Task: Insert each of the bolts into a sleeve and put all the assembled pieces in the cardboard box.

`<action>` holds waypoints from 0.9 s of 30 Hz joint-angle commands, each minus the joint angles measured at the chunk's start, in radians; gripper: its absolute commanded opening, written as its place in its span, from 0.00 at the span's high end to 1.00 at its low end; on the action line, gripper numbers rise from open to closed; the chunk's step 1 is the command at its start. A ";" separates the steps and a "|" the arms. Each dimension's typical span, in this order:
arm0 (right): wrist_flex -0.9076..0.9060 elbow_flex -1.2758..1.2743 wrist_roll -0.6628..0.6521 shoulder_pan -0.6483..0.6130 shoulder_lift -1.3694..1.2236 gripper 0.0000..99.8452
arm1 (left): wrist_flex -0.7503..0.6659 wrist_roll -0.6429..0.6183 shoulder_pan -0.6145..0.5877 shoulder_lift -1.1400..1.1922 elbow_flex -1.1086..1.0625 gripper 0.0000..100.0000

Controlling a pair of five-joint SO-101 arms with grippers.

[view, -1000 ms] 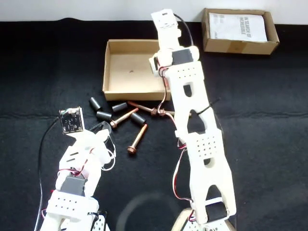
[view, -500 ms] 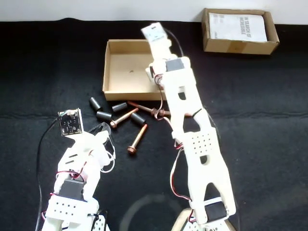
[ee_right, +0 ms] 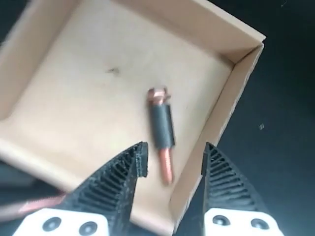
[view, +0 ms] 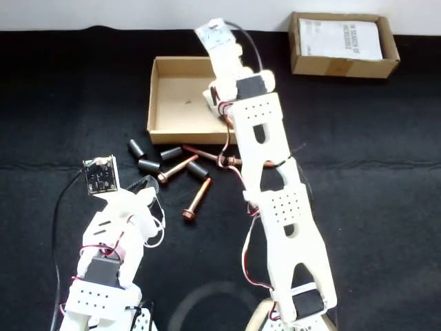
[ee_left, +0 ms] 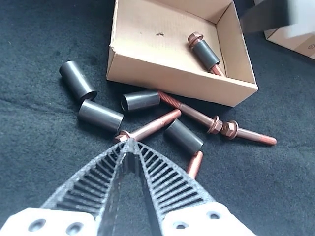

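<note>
Nearest me, my left gripper (ee_left: 129,147) has its fingers pressed together on nothing, tips just beside the head of a loose bolt (ee_left: 147,130). Beyond it, four sleeves and four bolts lie jumbled, and one sleeve (ee_left: 140,102) lies against the threaded end of another bolt (ee_left: 189,110). I reckon a careless nudge there would set sleeves rolling. Farther off, my right gripper (ee_right: 174,157) hangs partly open over the cardboard box (ee_right: 216,113), above one assembled piece (ee_right: 161,130). Going lower risks snagging the box wall beside it.

Copper bolts (ee_left: 152,125), dark grey sleeves (ee_left: 101,115), tan cardboard box (ee_left: 172,73); black cloth (view: 69,89), perhaps felt; white arms (view: 282,207) with black ridged fingers (ee_right: 115,184).
</note>
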State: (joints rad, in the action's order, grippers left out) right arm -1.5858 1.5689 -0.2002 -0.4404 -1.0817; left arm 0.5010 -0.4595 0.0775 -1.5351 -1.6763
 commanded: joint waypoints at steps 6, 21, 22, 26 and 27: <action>-0.183 -0.036 0.172 0.008 0.295 0.83 | -0.003 -0.002 -0.025 -0.012 -0.027 0.99; -0.105 -1.069 0.170 -0.174 0.743 0.83 | -0.080 0.000 -0.223 -0.013 -0.027 0.99; -0.096 -1.066 0.170 -0.174 0.728 0.83 | -0.083 0.000 -0.231 -0.013 -0.027 0.99; -0.039 -1.066 0.169 -0.174 0.654 0.83 | -0.083 0.000 -0.232 -0.013 -0.027 0.99; -0.022 -1.066 0.169 -0.173 0.633 0.83 | -0.086 0.000 -0.234 -0.013 -0.027 0.99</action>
State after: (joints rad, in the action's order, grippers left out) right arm -1.6441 0.5056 -0.0361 -0.6076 -0.4296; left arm 0.4365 -0.4595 -0.1450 -1.5443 -1.6763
